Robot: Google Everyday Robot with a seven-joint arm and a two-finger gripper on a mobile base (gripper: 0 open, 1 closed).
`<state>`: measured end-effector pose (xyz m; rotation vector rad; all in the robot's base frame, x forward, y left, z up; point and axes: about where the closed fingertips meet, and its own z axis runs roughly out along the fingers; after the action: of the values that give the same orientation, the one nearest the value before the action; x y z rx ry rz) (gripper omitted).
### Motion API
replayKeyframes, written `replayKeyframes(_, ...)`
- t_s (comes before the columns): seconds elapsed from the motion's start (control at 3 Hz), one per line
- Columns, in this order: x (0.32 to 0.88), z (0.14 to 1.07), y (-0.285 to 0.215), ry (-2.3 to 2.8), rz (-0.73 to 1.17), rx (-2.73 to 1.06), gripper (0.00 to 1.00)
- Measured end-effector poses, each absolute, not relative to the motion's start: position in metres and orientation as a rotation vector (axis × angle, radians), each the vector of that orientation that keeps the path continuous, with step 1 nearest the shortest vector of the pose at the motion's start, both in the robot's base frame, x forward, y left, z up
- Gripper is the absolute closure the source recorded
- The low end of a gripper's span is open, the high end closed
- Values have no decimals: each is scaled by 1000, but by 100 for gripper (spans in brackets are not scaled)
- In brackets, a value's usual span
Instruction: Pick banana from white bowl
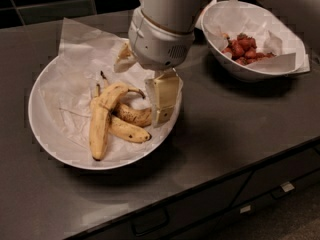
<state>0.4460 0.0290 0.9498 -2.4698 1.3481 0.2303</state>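
Right now, counting three yellow bananas inside the wide, shallow round white bowl (32, 104) lined with crumpled white paper. Finding the longest, a fairly straight yellow banana (100, 124) with a dark blunt tip, left of that bowl's centre, touching both shorter brown-spotted curved bananas (131, 116). Spotting one cream-coloured robot gripper (162, 104) over the bowl's right part, just beside the shorter pair; it is spread. Noting one smaller white bowl of red pieces (260, 72) well right of the wide bowl, on one dark counter (235, 139).

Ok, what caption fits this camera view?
Gripper hovers over the right side of the white bowl; the long banana lies inside.
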Motion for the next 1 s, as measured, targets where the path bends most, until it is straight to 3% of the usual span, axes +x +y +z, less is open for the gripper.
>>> replayKeyframes(0.33, 442, 945, 62, 1241, 240, -2558, 33)
replayKeyframes(1.0, 448, 922, 92, 1167, 325, -2726, 38)
